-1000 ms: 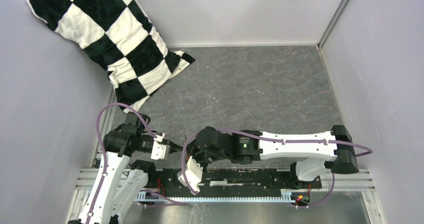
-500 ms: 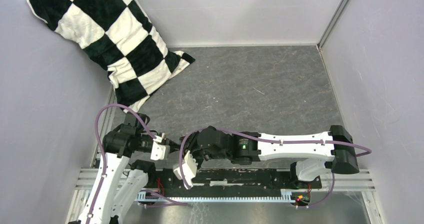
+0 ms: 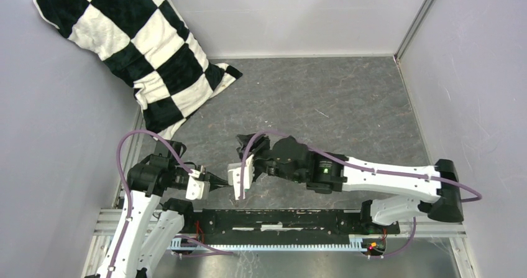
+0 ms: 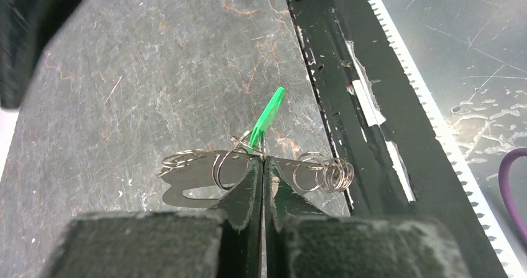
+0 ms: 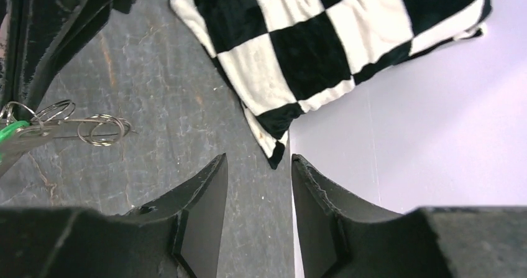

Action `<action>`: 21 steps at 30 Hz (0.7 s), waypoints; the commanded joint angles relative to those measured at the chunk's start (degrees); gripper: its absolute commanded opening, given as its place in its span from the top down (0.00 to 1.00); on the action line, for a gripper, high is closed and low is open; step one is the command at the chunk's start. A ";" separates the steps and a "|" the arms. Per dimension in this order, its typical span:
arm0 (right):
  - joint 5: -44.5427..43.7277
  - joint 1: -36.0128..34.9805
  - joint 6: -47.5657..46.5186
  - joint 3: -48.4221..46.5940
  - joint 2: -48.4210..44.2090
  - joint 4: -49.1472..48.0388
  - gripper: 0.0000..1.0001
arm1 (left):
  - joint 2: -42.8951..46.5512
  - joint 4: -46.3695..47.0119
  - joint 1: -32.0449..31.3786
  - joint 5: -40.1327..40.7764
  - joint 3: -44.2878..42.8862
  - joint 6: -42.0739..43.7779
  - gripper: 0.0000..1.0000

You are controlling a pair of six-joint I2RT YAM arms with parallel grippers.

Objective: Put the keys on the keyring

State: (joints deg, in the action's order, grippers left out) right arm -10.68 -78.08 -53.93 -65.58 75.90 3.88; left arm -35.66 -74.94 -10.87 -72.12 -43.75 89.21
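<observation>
My left gripper (image 4: 263, 161) is shut on the keyring (image 4: 192, 180), a thin grey metal loop held above the mat. Small silvery rings (image 4: 326, 173) hang along its edge on both sides of the jaws. The keys (image 4: 268, 117), with a bright green tag, stick up from the loop right at the jaw tips. I cannot tell whether they are threaded on. The right wrist view shows the keyring (image 5: 93, 127) and green tag (image 5: 12, 132) at far left. My right gripper (image 5: 258, 166) is open and empty, just right of the left gripper (image 3: 217, 181) in the top view.
A black-and-white checked pillow (image 3: 130, 48) leans in the far left corner against the wall. The black toothed rail (image 4: 348, 91) runs along the near edge behind the arms' bases. Grey walls close in the dark mat (image 3: 323, 104) on three sides.
My right gripper has opened and swung away from the front rail, out over the mat. The left gripper has kept its hold on the keyring, the green tag still at it.
</observation>
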 commanded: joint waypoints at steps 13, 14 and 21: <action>20.49 -1.02 26.81 9.60 -13.27 -3.44 0.61 | -0.20 7.70 -0.19 -5.79 -1.79 -14.80 0.98; 21.75 -1.31 28.04 10.28 -13.44 -5.26 0.61 | -0.20 9.84 -0.17 -6.17 -1.72 -17.14 0.98; 32.47 -1.42 38.97 16.60 -14.85 -15.30 0.63 | -0.60 14.45 -0.13 -7.17 -1.82 -24.69 0.98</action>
State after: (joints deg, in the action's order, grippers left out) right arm 13.78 -79.26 -23.57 -50.50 62.30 -3.60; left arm -35.73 -65.34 -10.92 -75.53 -43.77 72.10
